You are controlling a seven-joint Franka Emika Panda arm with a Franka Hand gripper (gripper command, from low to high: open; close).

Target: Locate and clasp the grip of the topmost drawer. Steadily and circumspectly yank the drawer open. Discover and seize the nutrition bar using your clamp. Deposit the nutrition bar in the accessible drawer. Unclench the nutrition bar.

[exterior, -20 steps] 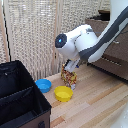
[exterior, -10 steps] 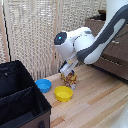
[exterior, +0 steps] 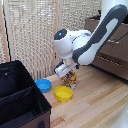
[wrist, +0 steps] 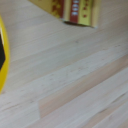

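clamp (exterior: 70,75) now lower and closer over the nutrition bar (exterior: 71,80) (finger state hidden)

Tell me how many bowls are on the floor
2. The blue bowl sits near the wicker screen, beside the black box. The yellow bowl lies on the exterior view's right of it, just below the snack packet. The arm or box may hide others.

The nutrition bar (exterior: 71,78) is orange-yellow foil with red and dark print. Near it sit 1 yellow bowl (exterior: 64,93) and 1 blue bowl (exterior: 43,85). The floor (wrist: 75,75) is pale wood-grain planks. The arm (exterior: 95,40) is white and grey.
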